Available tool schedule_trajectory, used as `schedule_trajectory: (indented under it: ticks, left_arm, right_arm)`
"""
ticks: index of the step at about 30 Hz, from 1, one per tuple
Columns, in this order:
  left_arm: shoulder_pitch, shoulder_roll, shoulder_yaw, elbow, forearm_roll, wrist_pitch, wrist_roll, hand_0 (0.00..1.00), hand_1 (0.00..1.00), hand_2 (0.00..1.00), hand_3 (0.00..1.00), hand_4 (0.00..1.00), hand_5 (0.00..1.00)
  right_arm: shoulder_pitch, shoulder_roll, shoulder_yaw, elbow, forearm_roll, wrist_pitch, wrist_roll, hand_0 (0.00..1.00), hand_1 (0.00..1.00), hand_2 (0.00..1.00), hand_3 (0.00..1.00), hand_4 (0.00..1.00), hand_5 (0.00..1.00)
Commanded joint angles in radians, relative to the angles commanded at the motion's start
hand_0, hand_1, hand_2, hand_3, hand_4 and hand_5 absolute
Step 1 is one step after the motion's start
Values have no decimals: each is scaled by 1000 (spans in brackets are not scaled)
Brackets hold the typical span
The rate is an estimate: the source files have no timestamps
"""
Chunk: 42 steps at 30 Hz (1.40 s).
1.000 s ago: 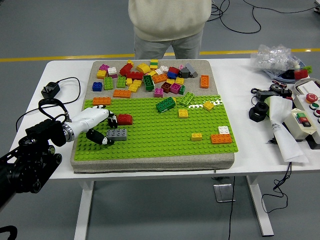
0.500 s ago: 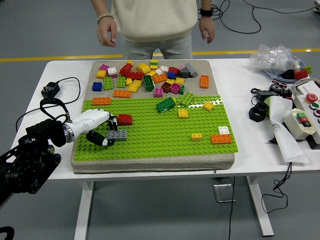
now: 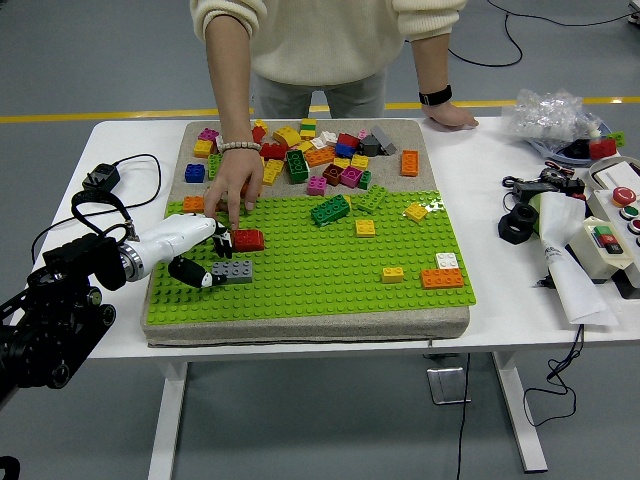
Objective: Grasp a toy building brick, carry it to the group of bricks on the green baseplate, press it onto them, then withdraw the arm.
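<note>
On the left part of the green baseplate [image 3: 320, 260], a grey brick [image 3: 233, 270] lies just in front of a red brick [image 3: 248, 239]. My left hand [image 3: 213, 260], white with black fingertips, hovers at the grey brick's left end. Its fingers are spread and hold nothing, and the thumb tip sits close to the brick. A person at the far side leans over, and one hand [image 3: 231, 193] has its fingertips down on the red brick. The person's other hand [image 3: 450, 116] rests flat on the table at the back right. My right arm is out of sight.
Several loose bricks [image 3: 300, 155] lie piled on the grey mat behind the baseplate. More bricks stand on the plate: green [image 3: 331, 209], yellow [image 3: 393, 273], orange with white [image 3: 442, 275]. A power adapter [image 3: 100, 180] and cable lie at left; a button box [image 3: 610, 240] and clutter at right.
The person has leaned in and brought one hand down onto the red brick, the other onto the table. My left arm has drawn back slightly to the left.
</note>
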Motion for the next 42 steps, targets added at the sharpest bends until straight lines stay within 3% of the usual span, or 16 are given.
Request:
schedule_trajectory:
  ticks: [5,13,14,19,21,31,32,42]
  left_arm:
    - [17,-2,-36,-22,-31,13,-5,882,614,559,516,816,195]
    - [60,-1,-124,-112,-23,-8,9,902,640,555,516,831,196]
    - [61,-1,-128,-116,-22,-9,9,918,683,556,520,849,218]
    - [92,5,-171,-177,-21,-24,20,918,683,556,520,849,218]
    - [98,6,-181,-190,-21,-27,23,937,735,568,537,888,265]
    - [113,4,-222,-214,-34,-25,31,938,743,575,546,900,283]
    - [114,4,-223,-215,-34,-25,31,940,745,587,555,916,319]
    - [123,-1,-239,-219,-40,-27,36,941,749,584,552,895,299]
  right_arm:
    - [0,1,0,0,2,0,0,780,713,752,698,952,693]
    - [-3,-1,4,0,-1,2,-2,780,714,752,697,952,693]
    - [-3,-1,4,0,-1,2,-2,780,714,752,697,952,693]
    - [-3,0,4,0,-2,2,-1,780,714,752,697,952,693]
    - [-3,1,4,0,-3,3,-2,780,714,752,696,952,693]
    - [0,0,3,0,-6,4,-5,780,714,752,697,952,693]
    - [0,0,3,0,-7,4,-5,780,711,751,696,951,694]
    - [3,2,0,0,-9,3,-5,780,712,751,694,952,694]
